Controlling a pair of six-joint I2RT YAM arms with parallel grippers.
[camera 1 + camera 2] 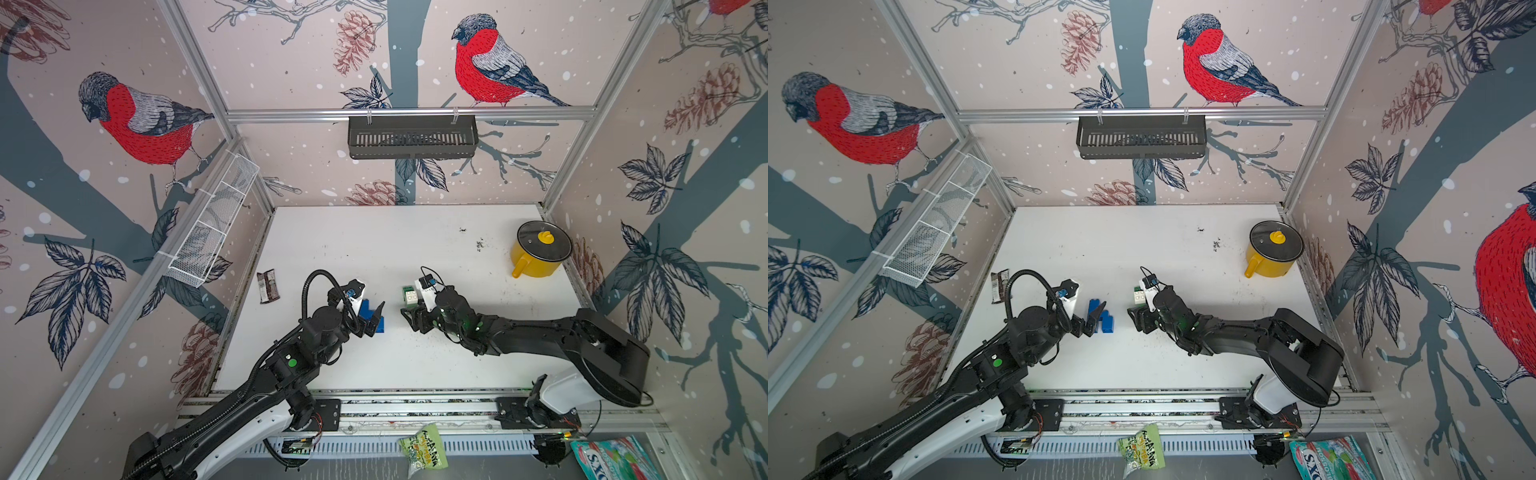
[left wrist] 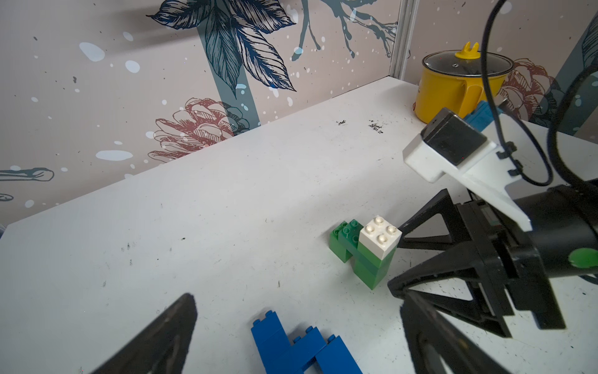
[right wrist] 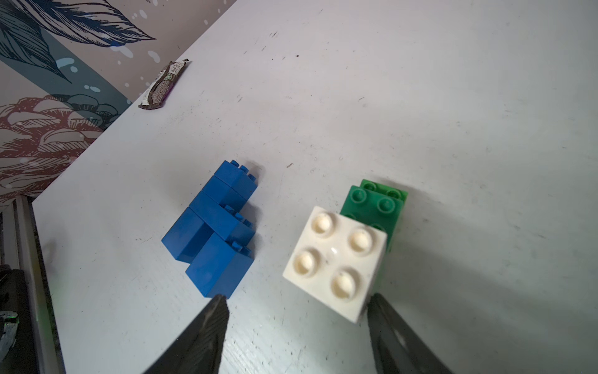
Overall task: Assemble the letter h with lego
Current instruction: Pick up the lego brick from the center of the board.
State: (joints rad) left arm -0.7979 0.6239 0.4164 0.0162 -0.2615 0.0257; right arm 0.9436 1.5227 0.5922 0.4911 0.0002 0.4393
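Both arms reach forward and bend inward, so their wrists point at each other, tips a little apart. The left gripper [image 1: 374,321] has its jaws spread wide. The right gripper [image 1: 407,319] also stands parted, with nothing held between.

My blue lego [image 3: 213,233] lie flat on their side near the middle of the white table [image 1: 415,249]. They are several bricks pressed into one h-like piece: a long column, a cross brick and a short leg, with the studs pointing sideways. At about two o'clock from them in both top views, near but not touching, my green lego [image 3: 372,207] stand upright, a low leg bridged to a taller column. The white brick [image 3: 336,259] sits on top of that column, its four studs upward.
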